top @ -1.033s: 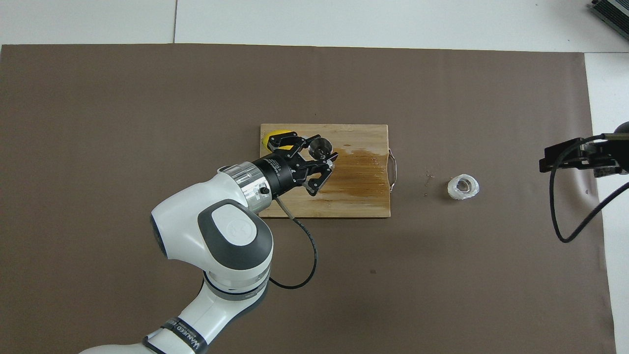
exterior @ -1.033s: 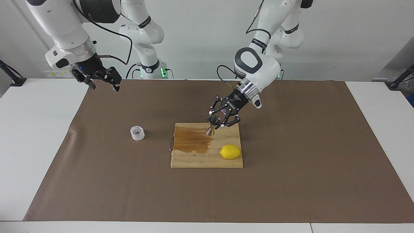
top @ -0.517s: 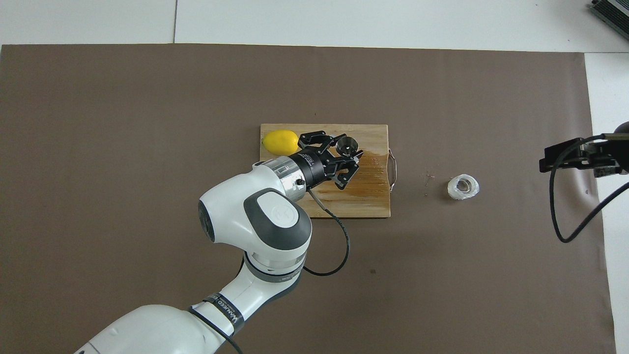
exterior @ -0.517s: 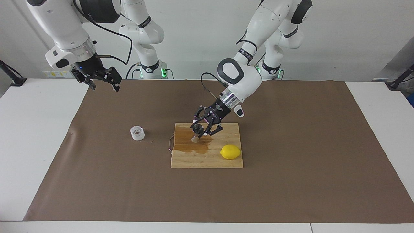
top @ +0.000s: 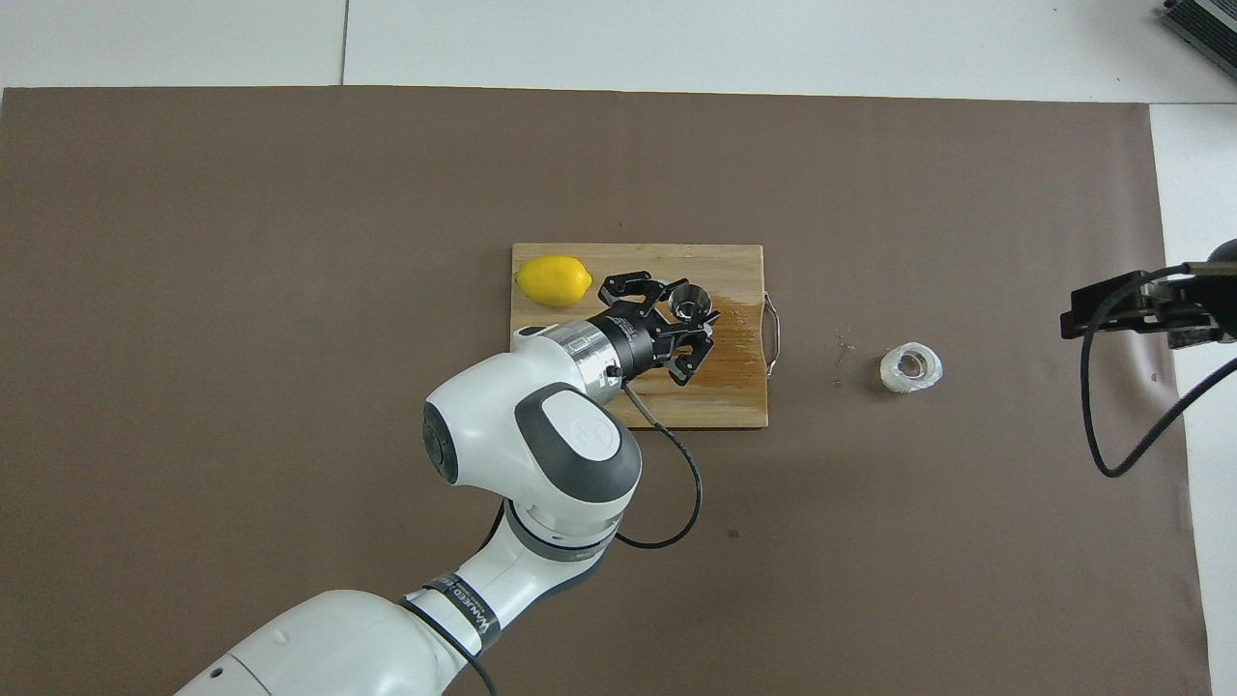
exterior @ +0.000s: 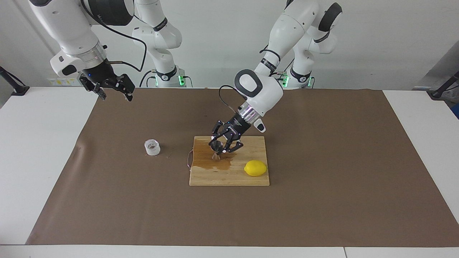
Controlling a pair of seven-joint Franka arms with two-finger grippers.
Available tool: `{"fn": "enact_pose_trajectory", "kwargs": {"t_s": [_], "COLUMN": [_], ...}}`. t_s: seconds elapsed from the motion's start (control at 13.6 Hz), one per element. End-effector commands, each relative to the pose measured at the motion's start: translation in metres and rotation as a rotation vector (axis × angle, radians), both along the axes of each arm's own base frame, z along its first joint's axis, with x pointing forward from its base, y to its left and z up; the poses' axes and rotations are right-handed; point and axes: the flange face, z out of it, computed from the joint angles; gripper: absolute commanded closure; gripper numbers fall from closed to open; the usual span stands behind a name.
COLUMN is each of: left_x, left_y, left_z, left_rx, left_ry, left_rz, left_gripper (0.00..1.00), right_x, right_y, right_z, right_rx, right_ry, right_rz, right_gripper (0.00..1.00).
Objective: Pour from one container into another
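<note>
The left gripper (exterior: 219,146), clamped on the small shiny steel hourglass jigger (exterior: 216,147), has been carrying it along the stained wooden cutting board (exterior: 229,175) toward the right arm's end, away from the yellow lemon (exterior: 255,168). That is bringing the jigger closer to the squat clear ribbed cup (exterior: 152,147), which is sitting on the brown mat (exterior: 322,179) covering the counter. The right gripper (exterior: 114,88) is waiting with its jaws wide, near its own corner of the mat.

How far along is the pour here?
Done: left gripper is shut on the jigger, over the cutting board's wet patch. In hand: carrying it. Left: setting the jigger down on the board and letting go. Right gripper waits, open.
</note>
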Motion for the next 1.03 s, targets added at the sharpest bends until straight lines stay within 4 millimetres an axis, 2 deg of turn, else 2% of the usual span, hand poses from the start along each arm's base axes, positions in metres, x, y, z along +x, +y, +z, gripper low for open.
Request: {"fn": "enact_pose_trajectory", "kwargs": {"t_s": [0.0,0.15,0.3,0.44,0.59,0.81,0.96], "left_x": [0.0016,0.0001,-0.0009,-0.0029,-0.0032,-0.0030,-0.0028], "left_y": [-0.0039,-0.0033,-0.0025,-0.0020,-0.0018,-0.0021,-0.0022], "left_z": [-0.0010,-0.0022,-0.0034,-0.0073,-0.0069,-0.0066,-0.0064], "left_rx": [0.014,0.021,0.023,0.028,0.029,0.031,0.033], "left_ry": [-0.013,-0.012,-0.008,-0.001,-0.002,-0.006,-0.008], "left_rz": [0.017,0.025,0.027,0.029,0.028,0.024,0.022], "left_gripper": [1.00,0.99,0.88,0.84,0.71,0.35,0.21], "right_x": [-0.0065,-0.0065,-0.0065,-0.0065,-0.0065,-0.0065,-0.0065], "right_y": [0.0005,0.0005,0.0005,0.0014,0.0014,0.0005,0.0014], "right_z": [0.0006,0.0006,0.0006,0.0006,0.0006,0.0006,0.0006], "right_rx": [0.021,0.021,0.021,0.021,0.021,0.021,0.021], "right_ry": [0.004,0.004,0.004,0.004,0.004,0.004,0.004], "right_rz": [-0.023,-0.023,-0.023,-0.022,-0.022,-0.023,-0.022], "right_gripper": [0.00,0.00,0.00,0.00,0.00,0.00,0.00]}}
